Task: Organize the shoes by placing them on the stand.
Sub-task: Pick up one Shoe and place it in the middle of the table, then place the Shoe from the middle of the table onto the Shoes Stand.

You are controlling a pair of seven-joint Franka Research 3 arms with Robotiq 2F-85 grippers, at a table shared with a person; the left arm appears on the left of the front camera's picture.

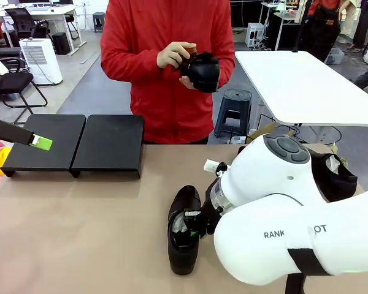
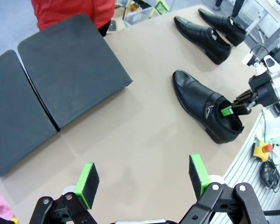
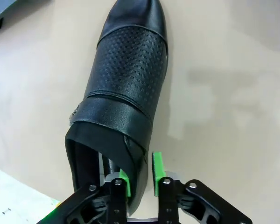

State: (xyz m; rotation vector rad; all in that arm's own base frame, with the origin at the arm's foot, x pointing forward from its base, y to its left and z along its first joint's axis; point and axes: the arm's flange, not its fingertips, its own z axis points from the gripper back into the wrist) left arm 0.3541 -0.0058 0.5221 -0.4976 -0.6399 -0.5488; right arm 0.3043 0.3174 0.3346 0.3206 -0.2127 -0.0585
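1. The stand (image 1: 73,144) sits at the far left of the surface (image 1: 80,233), its two sections side by side.
2. One shoe (image 1: 184,236) lies near the middle, right of the stand and nearer.
3. The right end effector (image 3: 140,179) straddles its heel wall, one finger inside and one outside.
4. A second shoe (image 2: 203,35) and a third shoe (image 2: 222,21) lie side by side farther right.
5. The person's hands (image 1: 175,55) hold a fourth shoe (image 1: 201,70) beyond the far edge.

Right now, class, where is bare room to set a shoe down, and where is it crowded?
The stand is bare on both sections, as is the tabletop between it and the dress shoe. Crowded: around that shoe, where the right end effector straddles its heel.
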